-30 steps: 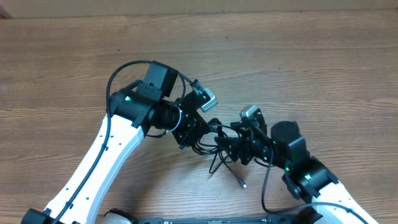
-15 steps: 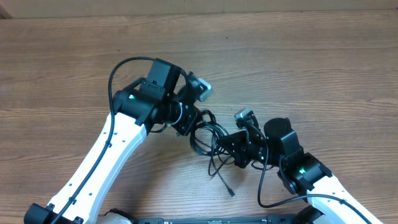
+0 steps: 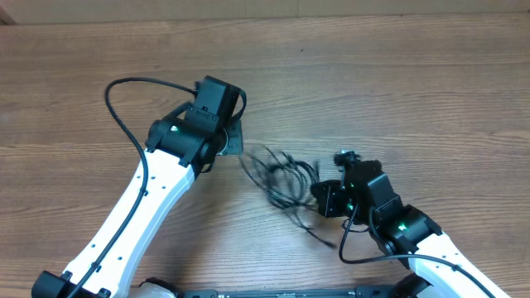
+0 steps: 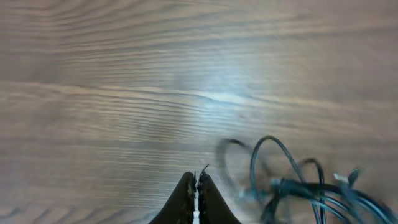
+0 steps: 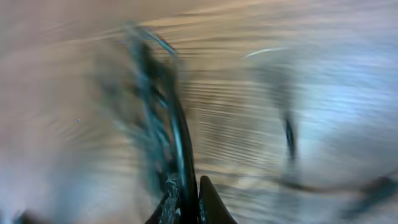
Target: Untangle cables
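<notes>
The cables [image 3: 284, 172] hang from my right gripper as a loose tangle of thin black loops above the wooden table between the two arms, with one end trailing toward the front [image 3: 325, 240]. My left gripper [image 3: 235, 139] is shut and empty, just up and left of the tangle. In the left wrist view its tips [image 4: 198, 179] meet over bare wood, and the cables [image 4: 298, 185] lie to the lower right. My right gripper [image 3: 321, 197] is at the tangle's right edge. In the blurred right wrist view it [image 5: 186, 186] is shut on a black cable [image 5: 177, 134] running up from between its fingers.
A thicker black arm cable [image 3: 124, 108] arcs out to the left of the left arm. The wooden table [image 3: 414, 83] stretches beyond both arms. The right arm's own cable [image 3: 346, 244] loops near the front edge.
The right gripper has closed on a cable. The left gripper has drawn back up and left, off the tangle. The loops have spread out between the arms.
</notes>
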Controlling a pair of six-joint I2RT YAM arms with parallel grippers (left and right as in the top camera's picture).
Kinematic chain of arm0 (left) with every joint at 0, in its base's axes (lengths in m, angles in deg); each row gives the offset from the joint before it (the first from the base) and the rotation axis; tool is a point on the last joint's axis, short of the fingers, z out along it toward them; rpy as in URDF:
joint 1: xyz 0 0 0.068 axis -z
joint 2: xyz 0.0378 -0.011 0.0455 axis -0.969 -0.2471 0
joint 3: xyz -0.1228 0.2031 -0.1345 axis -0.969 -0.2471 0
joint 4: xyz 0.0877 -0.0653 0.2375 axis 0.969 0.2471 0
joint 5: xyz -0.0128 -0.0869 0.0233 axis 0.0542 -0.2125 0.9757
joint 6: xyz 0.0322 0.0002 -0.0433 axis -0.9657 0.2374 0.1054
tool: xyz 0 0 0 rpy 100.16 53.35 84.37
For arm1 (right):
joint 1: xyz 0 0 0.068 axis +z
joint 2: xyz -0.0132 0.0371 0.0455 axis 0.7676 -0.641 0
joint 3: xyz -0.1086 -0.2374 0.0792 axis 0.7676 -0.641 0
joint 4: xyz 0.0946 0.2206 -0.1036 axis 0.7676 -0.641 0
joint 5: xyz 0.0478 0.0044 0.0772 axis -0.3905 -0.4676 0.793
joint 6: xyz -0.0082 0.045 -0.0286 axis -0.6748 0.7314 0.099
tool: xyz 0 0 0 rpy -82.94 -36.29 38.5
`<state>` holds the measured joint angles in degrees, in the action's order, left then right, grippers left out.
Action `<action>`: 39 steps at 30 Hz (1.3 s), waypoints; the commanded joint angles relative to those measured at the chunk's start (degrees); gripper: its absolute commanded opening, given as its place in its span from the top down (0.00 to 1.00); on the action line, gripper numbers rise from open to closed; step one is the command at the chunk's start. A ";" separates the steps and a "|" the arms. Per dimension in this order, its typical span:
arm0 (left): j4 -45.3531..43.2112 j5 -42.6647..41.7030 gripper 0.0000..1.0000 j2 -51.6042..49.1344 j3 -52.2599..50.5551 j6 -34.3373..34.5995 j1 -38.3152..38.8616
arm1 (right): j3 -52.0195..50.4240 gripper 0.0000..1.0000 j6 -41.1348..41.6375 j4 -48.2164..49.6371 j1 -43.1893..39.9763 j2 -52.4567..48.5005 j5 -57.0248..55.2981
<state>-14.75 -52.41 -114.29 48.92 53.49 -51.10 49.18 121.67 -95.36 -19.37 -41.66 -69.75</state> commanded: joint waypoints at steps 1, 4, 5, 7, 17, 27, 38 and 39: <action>0.74 7.58 0.94 0.44 1.11 8.63 -0.33 | 1.07 0.96 11.28 -3.78 -0.20 -0.07 -13.94; 0.94 8.20 0.91 0.44 1.11 9.33 -0.31 | 1.01 0.96 12.24 -5.92 -0.20 -0.07 -15.32; 0.96 8.15 0.91 0.42 1.09 9.33 -0.31 | 1.03 0.96 12.24 -6.05 -0.20 -0.11 -15.32; 0.96 7.56 0.87 0.42 1.05 9.33 -0.31 | 1.01 0.93 12.24 -6.10 -0.17 -0.17 -15.32; -0.31 -5.11 0.41 0.39 -2.03 9.46 -0.20 | 1.01 0.21 12.24 -6.05 -0.17 -0.55 -15.32; -7.76 -17.75 0.35 0.39 -9.94 10.38 -0.20 | 1.01 0.00 12.26 -6.08 -0.17 -2.47 -15.30; -21.14 -19.02 0.16 0.39 -17.11 -0.57 2.93 | 1.01 0.00 12.24 -6.25 -0.20 -2.73 -15.32; -22.67 -19.02 0.16 0.39 -17.86 -1.86 3.28 | 1.01 0.00 12.24 -6.25 -0.17 -2.73 -15.32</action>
<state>-34.90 -70.35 -114.29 33.17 58.02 -49.08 49.18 133.91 -101.78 -19.39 -44.22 -84.11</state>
